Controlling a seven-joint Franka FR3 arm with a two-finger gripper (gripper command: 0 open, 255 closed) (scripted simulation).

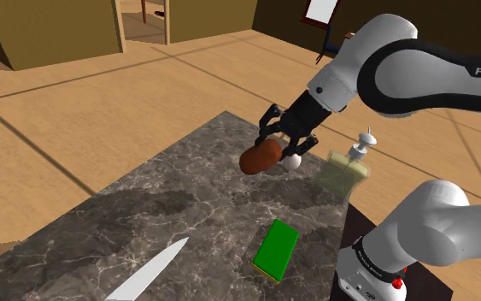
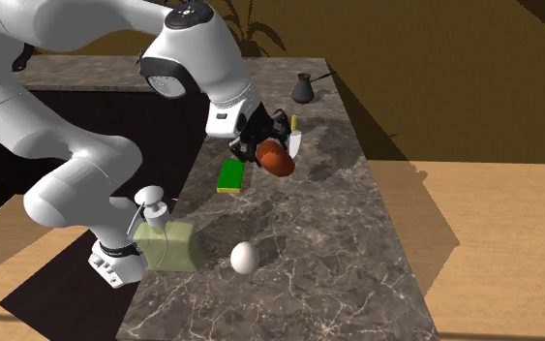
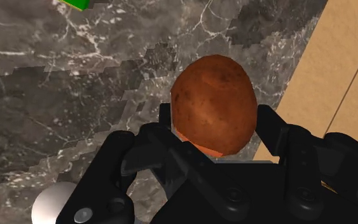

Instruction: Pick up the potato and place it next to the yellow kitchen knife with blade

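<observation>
1. Two black fingers (image 3: 269, 127) of the tool (image 3: 214, 130) pinch a reddish-brown potato (image 3: 214, 95) between them at the centre of the wrist view.
2. In the shoulder view, tool and potato hang at the middle of the frame, over the far part of a dark marble worktop (image 1: 170, 214).
3. A white egg (image 1: 292, 162) shows just right of the potato there, partly hidden behind it. A pale green soap dispenser (image 1: 345, 171) stands further right, near the worktop's edge.
4. A green sponge (image 1: 276, 248) with a yellow underside lies at lower centre-right. The pale blade of the knife (image 1: 149, 274) lies at lower left, well apart from the potato.
5. In the second exterior view, the knife's yellow handle and pale blade show just right of the potato at upper centre, with the sponge just left of it. A dark long-handled pot (image 2: 305, 89) stands near the top.
</observation>
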